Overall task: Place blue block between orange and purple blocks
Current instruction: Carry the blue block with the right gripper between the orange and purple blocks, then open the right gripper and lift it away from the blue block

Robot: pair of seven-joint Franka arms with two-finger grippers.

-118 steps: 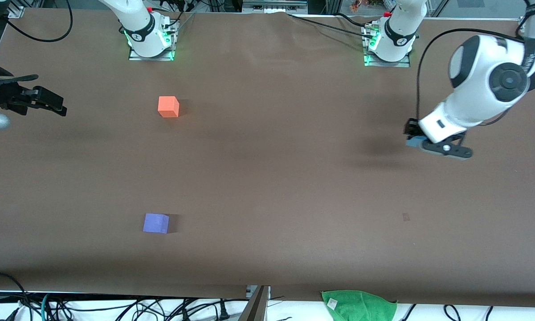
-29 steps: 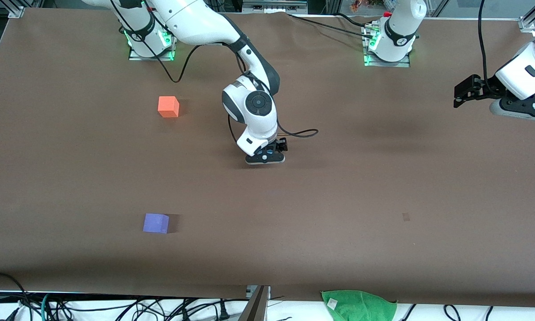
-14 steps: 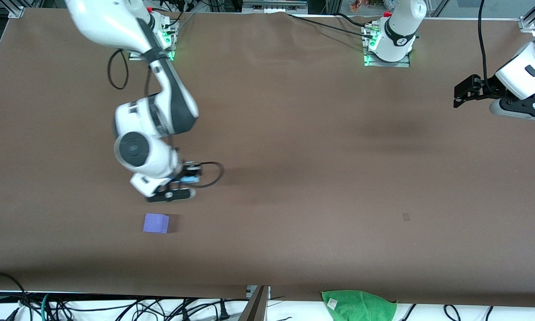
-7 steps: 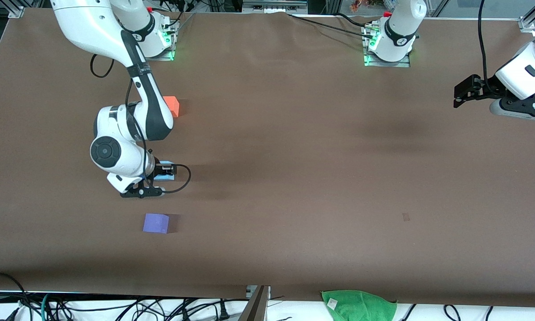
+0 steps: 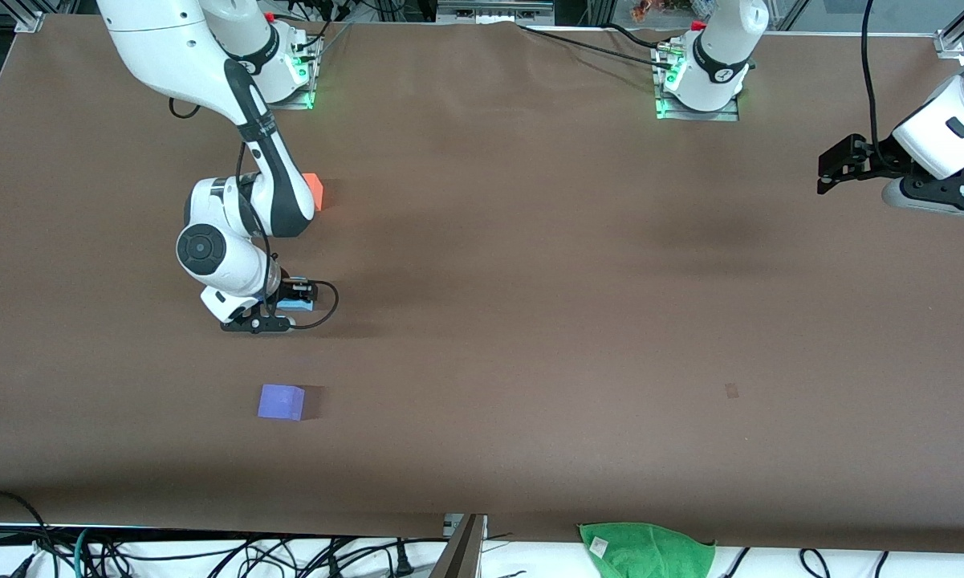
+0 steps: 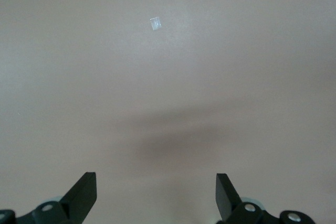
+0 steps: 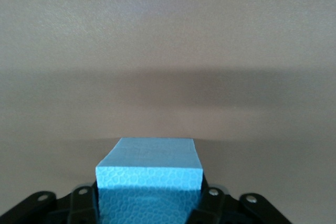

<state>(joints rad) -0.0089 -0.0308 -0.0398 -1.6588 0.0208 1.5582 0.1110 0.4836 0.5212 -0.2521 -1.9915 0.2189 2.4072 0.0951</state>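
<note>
The right end effector hangs low over the brown table, just letting go of the blue block, which still sits between its fingers in the right wrist view. The spot below lies in the gap between the two markers: the orange block, partly hidden by the right arm's forearm and farther from the front camera, and the purple block, nearer to it. All three line up roughly toward the right arm's end of the table.

The step in hand looks like the placement itself, carrying done and release just begun (whether the cube's underside already touches the table cannot be told from these views). The next move would call for parting the fingers further and lifting clear without nudging it out of line with its neighbours.

The left end effector waits over the left arm's end of the table, its fingers spread apart and holding nothing, as the left wrist view shows only bare table below.
</note>
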